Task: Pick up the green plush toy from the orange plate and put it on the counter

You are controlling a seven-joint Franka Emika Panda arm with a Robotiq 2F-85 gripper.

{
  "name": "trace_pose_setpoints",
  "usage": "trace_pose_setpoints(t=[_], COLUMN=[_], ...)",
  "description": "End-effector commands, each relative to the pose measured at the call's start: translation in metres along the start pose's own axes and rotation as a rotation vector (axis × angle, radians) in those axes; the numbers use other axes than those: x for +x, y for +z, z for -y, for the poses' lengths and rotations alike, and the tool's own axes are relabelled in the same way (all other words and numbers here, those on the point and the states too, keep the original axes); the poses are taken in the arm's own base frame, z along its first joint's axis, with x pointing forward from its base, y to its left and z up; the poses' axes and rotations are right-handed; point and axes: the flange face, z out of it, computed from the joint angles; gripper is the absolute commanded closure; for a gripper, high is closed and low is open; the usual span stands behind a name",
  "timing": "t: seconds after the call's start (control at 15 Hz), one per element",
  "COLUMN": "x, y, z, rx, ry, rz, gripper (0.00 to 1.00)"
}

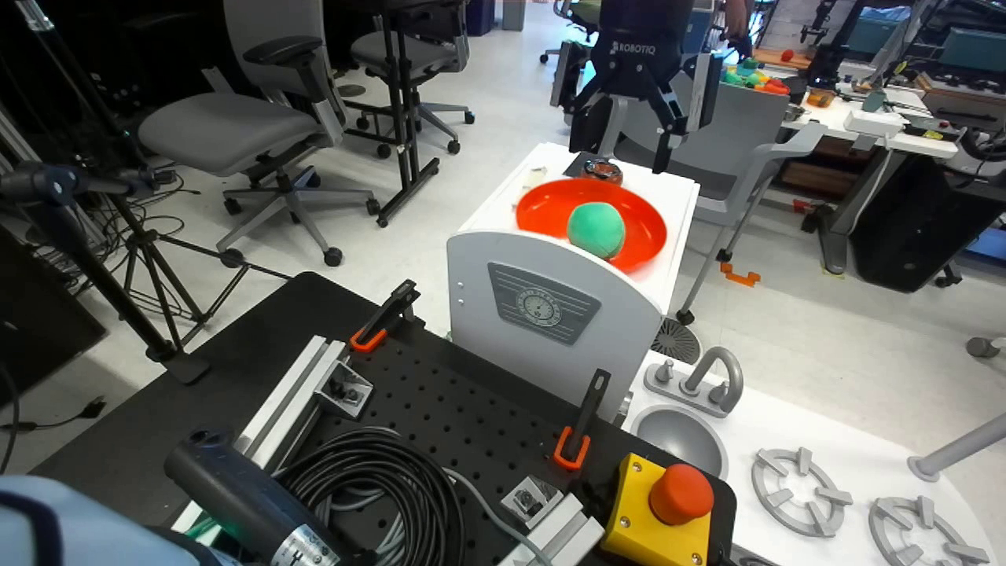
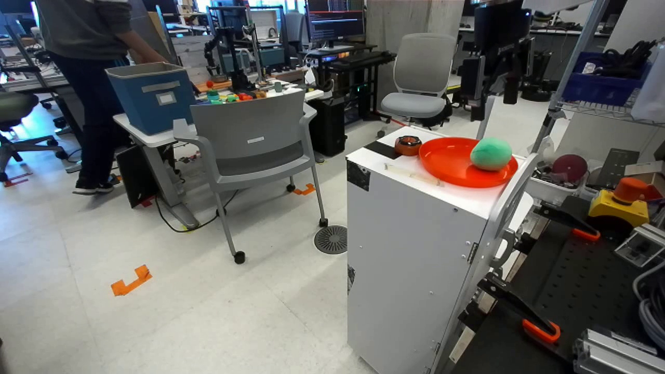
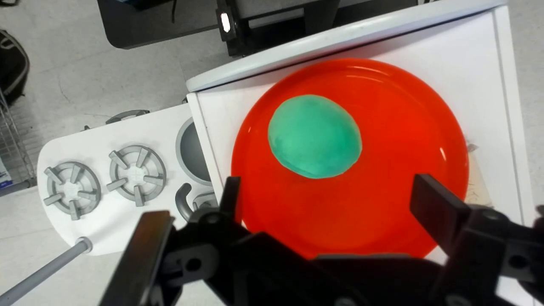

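The green plush toy [image 1: 596, 229] rests in the orange plate [image 1: 542, 206], off-centre towards the white raised panel. Both also show in an exterior view, the toy [image 2: 491, 154] on the near part of the plate [image 2: 441, 161]. My gripper [image 1: 622, 153] hangs above the plate, clear of it and of the toy. In the wrist view the gripper [image 3: 328, 187] is spread wide with nothing between its fingers; the toy [image 3: 314, 136] lies beyond the fingertips, nearer the left finger. The plate sits on a white cabinet top [image 3: 467, 51]. Which white surface is the counter I cannot tell.
A white panel [image 1: 550, 306] rises along one edge of the cabinet top. A small brown round object [image 2: 408, 145] stands beside the plate. Lower down, a white surface holds a sink [image 1: 682, 440], a faucet [image 1: 719, 377] and burner rings [image 3: 137, 174]. A grey chair [image 2: 249, 135] stands nearby.
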Motion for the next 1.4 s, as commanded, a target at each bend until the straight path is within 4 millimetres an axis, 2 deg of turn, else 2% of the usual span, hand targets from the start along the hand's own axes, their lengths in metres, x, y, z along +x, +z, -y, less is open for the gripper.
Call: trace_pose_setpoints(t=[0.0, 0.6, 1.07, 1.33], x=[0.008, 0.016, 0.024, 0.026], y=[0.0, 0.016, 0.035, 0.038], z=[0.004, 0.009, 0.014, 0.015], rx=[-0.008, -0.005, -0.016, -0.009], ry=[-0.017, -0.029, -0.036, -0.046], rz=[-0.003, 0.007, 0.047, 0.052], gripper=[0.0, 0.0, 0.0, 0.0])
